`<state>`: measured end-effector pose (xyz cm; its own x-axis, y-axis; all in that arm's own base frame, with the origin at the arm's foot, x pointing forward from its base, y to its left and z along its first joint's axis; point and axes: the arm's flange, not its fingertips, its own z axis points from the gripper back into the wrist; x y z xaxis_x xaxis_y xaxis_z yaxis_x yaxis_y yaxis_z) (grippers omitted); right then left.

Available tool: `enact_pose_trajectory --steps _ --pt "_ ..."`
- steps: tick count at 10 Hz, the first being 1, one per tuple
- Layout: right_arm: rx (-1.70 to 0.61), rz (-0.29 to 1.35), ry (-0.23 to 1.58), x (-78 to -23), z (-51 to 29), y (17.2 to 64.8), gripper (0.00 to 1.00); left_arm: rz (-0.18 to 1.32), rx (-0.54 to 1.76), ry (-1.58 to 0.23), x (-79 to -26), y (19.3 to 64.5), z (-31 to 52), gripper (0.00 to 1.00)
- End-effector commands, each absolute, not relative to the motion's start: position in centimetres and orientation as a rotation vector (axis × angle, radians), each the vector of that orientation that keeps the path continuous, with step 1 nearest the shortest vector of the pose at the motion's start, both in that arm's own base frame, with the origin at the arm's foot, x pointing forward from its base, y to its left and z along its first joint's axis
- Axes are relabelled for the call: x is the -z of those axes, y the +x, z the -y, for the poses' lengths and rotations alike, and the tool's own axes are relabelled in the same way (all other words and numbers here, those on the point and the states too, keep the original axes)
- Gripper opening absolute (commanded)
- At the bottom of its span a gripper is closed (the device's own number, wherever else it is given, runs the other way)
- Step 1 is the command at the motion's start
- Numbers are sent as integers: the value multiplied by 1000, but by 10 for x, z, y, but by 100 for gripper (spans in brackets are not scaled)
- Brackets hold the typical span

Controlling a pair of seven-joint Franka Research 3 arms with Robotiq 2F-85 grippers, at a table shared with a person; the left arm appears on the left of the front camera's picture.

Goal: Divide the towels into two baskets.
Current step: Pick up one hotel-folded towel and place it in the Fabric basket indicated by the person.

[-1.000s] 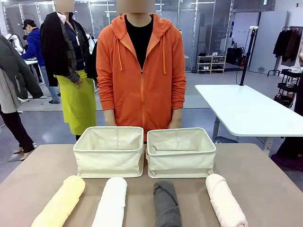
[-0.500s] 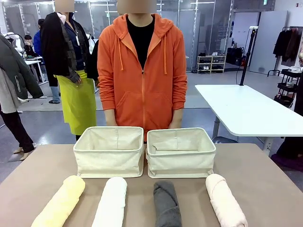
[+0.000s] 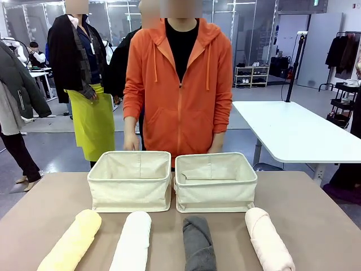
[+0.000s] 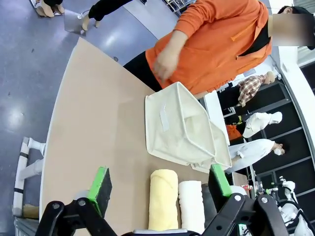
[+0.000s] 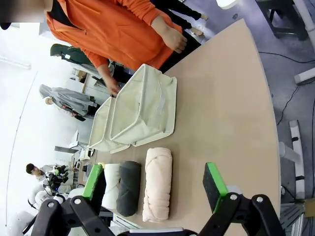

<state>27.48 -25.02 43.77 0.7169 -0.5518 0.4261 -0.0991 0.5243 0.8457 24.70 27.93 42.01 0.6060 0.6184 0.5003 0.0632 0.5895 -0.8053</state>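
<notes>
lying ahead of the spread left hand [image 4: 160,183]: yellow towel [image 4: 163,204].

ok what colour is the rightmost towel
The towel is pale pink, clearest in the front view.

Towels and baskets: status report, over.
Left gripper and right gripper open, empty. Four towels lie in a row on the table; both baskets empty. Person stands close behind baskets.
</notes>
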Motion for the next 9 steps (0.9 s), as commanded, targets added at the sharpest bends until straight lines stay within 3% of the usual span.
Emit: enact_pose_trajectory --steps 1,9 --pt "293 758 1008 -440 252 274 100 897 -379 -910 -420 245 -283 100" --pt "293 758 1008 -440 252 274 100 897 -379 -910 -420 245 -283 100"
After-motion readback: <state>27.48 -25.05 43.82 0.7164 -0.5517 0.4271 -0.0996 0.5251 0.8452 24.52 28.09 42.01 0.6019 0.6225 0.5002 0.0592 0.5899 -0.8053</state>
